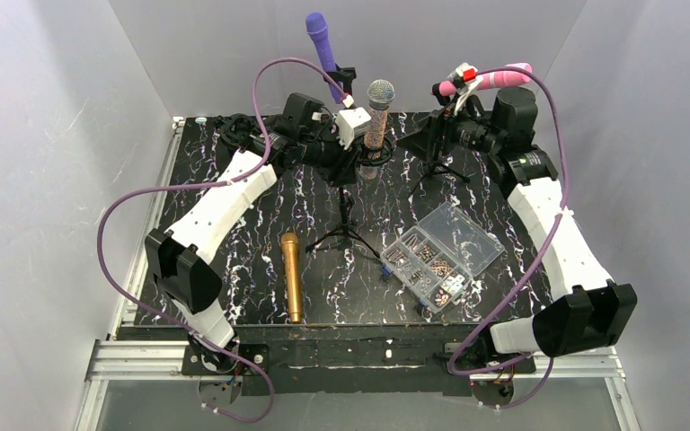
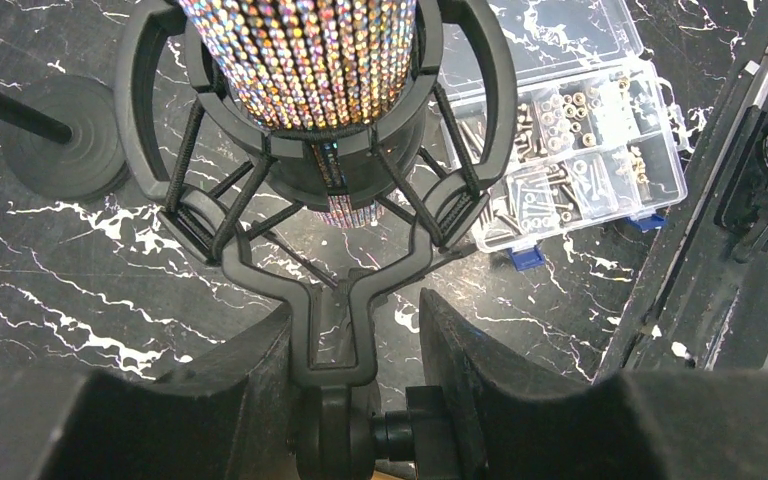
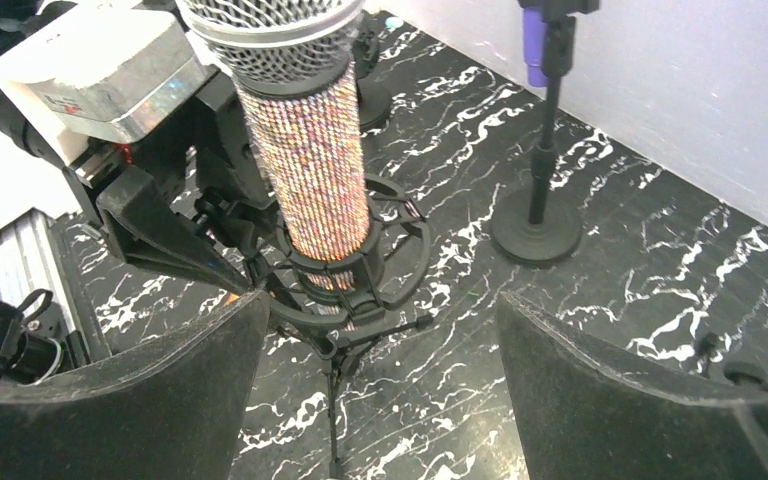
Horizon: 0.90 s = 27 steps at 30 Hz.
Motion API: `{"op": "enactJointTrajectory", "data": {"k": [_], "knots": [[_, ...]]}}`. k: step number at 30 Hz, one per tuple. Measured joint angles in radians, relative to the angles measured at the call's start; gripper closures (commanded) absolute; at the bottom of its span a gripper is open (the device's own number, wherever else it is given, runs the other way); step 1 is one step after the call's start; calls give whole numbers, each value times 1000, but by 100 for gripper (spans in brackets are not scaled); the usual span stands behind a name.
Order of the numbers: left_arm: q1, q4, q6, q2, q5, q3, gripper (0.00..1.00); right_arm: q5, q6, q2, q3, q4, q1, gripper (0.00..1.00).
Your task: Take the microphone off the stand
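A glitter-covered microphone (image 1: 379, 112) with a silver mesh head stands upright in a black shock mount (image 2: 340, 300) on a tripod stand (image 1: 348, 215). It also shows in the left wrist view (image 2: 305, 60) and the right wrist view (image 3: 305, 160). My left gripper (image 2: 355, 310) is shut across the mount's forked bracket and its pivot knob, just below the microphone. It is left of the microphone in the top view (image 1: 352, 153). My right gripper (image 3: 380, 300) is open wide and empty, to the right of the microphone, which is ahead of its left finger. It also shows in the top view (image 1: 427, 135).
A purple microphone (image 1: 322, 40) stands on a round-base stand (image 3: 535, 235) at the back. A pink microphone (image 1: 494, 81) sits on a stand at the back right. A gold microphone (image 1: 292, 274) lies on the table. A clear screw box (image 1: 440, 251) sits front right.
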Motion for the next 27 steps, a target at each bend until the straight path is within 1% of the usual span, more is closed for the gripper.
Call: {"op": "enactJointTrajectory", "data": {"k": [7,17,23,27], "knots": [[0,-13,6,5,5,10,100,-41,16,47,2,77,42,9],[0,-23,16,5,2,13,100,-41,13,56,8,85,53,9],[0,-4,-14,3,-11,5,100,35,-34,-35,-36,32,53,10],[-3,9,-24,-1,-27,-2,100,115,-92,-144,-101,-37,46,10]]}}
